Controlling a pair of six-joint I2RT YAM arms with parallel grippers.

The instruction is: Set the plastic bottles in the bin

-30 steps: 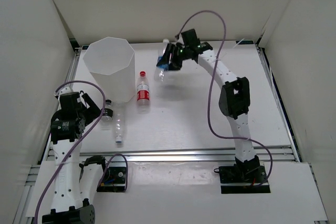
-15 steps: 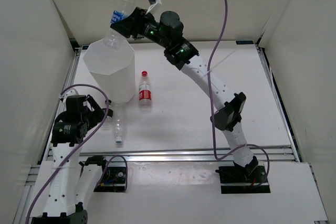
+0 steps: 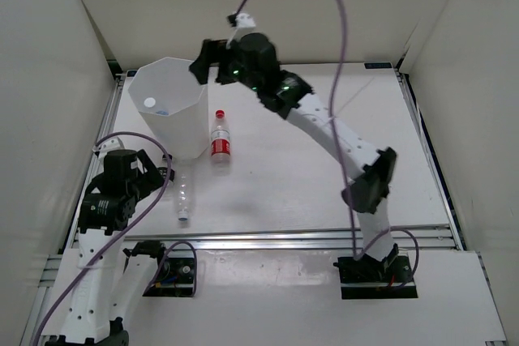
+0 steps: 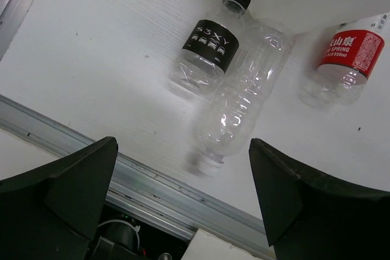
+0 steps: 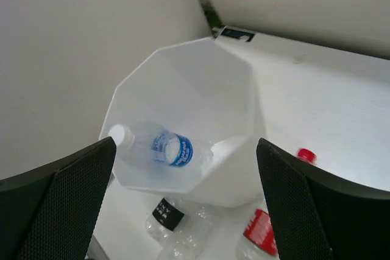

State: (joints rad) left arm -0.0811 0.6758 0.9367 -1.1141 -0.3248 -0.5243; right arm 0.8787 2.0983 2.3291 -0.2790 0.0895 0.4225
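The white translucent bin (image 3: 188,134) stands at the far left. Inside it is the blue-labelled bottle (image 5: 166,148), its white cap (image 3: 149,103) toward the left wall. My right gripper (image 3: 208,63) hovers open and empty above the bin's right rim (image 5: 183,50). The red-labelled bottle (image 3: 220,140) lies just right of the bin. The unlabelled clear bottle (image 4: 242,101) and the black-capped bottle (image 4: 209,45) lie side by side in front of the bin. My left gripper (image 4: 181,153) hangs open over them, holding nothing.
An aluminium rail (image 3: 308,240) runs along the table's near edge, just in front of the clear bottle's cap (image 4: 207,164). White walls enclose the table on the left, back and right. The right arm's purple cable (image 3: 340,30) arches high over the table.
My right arm swung left and up from mid-table to above the bin, then opened. The blue-labelled bottle left its jaws and is now inside the bin. The left arm barely moved.
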